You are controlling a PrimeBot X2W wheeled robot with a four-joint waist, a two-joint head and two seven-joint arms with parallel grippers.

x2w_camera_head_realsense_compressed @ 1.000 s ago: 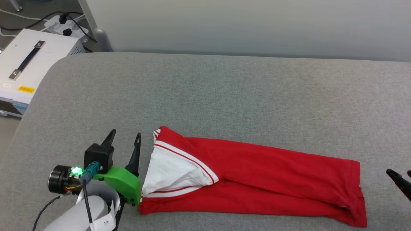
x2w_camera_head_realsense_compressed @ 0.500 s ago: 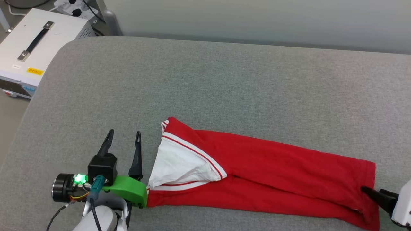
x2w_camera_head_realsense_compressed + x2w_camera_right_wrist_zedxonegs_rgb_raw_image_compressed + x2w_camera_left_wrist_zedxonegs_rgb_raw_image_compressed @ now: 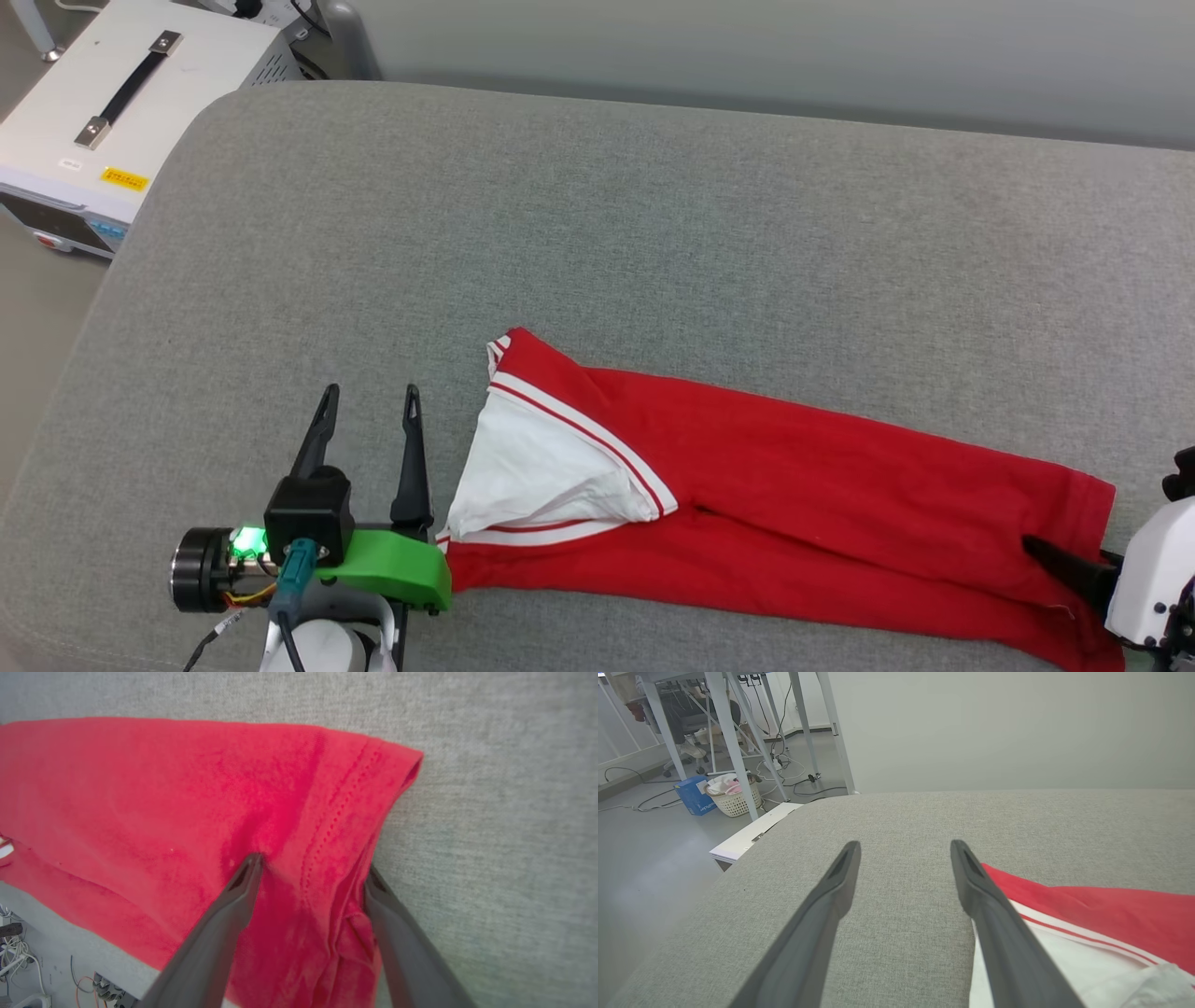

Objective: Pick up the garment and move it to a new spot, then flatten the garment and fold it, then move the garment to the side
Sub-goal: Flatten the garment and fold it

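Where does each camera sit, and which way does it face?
Head view: on the head, looking down at the garment on the cushion; left claw lower left.
Left wrist view: on that wrist, looking along its open fingers across the cushion to the wall.
Right wrist view: on that wrist, looking down past the right claw, open over the garment's hem.
Shared: all show the garment.

**Edges and Folds Are Cutting Parts From Sight**

The head view's right edge is cropping the right gripper (image 3: 312, 865), leaving one dark finger (image 3: 1064, 564) showing. The garment (image 3: 822, 504) is running off the bottom edge at its near right corner, and the white box (image 3: 196, 103) is being cut at the top left. In the left wrist view, the left gripper (image 3: 903, 845) is covering the edge of the garment (image 3: 1064, 961) with one finger, and the contents of the basket (image 3: 738, 807) are appearing too small to make out. In the right wrist view, the hem (image 3: 336, 826) is crowding one fingertip, so contact is proving impossible to judge.
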